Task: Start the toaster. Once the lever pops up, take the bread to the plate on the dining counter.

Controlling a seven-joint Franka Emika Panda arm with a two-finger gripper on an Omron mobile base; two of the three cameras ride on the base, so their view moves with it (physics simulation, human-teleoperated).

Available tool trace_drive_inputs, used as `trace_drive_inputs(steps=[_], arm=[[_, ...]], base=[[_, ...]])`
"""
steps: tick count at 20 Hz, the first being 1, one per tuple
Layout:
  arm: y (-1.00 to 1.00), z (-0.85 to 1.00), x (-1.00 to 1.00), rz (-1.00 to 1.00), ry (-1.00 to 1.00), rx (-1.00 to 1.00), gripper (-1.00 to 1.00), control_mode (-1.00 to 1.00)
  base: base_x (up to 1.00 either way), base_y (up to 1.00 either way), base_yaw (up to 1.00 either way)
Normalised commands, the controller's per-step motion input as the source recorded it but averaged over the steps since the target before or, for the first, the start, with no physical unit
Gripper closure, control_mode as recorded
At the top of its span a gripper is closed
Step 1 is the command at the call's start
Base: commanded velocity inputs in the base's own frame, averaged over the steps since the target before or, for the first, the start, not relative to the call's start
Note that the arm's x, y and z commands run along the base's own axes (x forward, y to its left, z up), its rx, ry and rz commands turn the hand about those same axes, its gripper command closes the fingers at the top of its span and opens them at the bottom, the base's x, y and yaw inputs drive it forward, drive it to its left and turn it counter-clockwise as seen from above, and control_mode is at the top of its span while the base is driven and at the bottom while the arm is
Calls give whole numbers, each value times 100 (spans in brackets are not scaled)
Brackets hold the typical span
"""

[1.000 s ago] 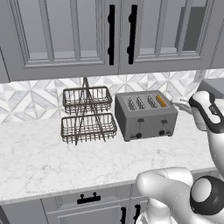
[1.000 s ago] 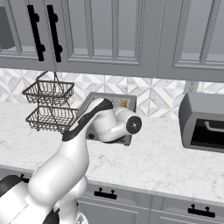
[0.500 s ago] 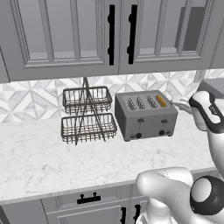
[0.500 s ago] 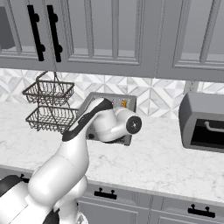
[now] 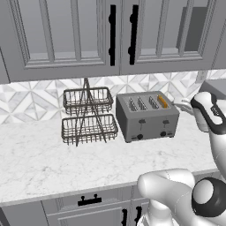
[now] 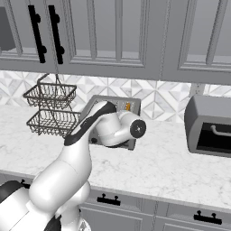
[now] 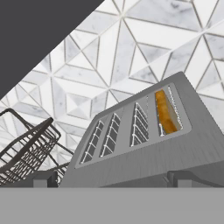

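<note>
The bread sat in the toaster's rightmost slot, beside the wire rack. Jaws spread, holding nothing. Starting the toaster was done; next, the bread needed taking out.

The arm hides most of the toaster; only the bread's top edge shows.

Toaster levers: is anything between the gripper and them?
Nothing visible is. The toaster stands free on the counter, wire basket rack off to its left; its front levers face open space. The open gripper hovers in front of it, off to the right.
</note>
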Motion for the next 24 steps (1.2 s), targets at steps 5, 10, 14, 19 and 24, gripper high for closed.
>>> trace_drive_inputs(steps=[5, 10, 14, 19, 24], arm=[[0, 0, 0, 0, 0, 0, -100, -100], [0, 0, 0, 0, 0, 0, -100, -100], [0, 0, -2, 0, 0, 0, -100, -100], [-23, -5, 5, 0, -5, -7, -100, -100], [-29, -6, 17, 1, -7, -17, -100, -100]], base=[[0, 0, 0], [0, 0, 0], [0, 0, 0], [0, 0, 0], [0, 0, 0]])
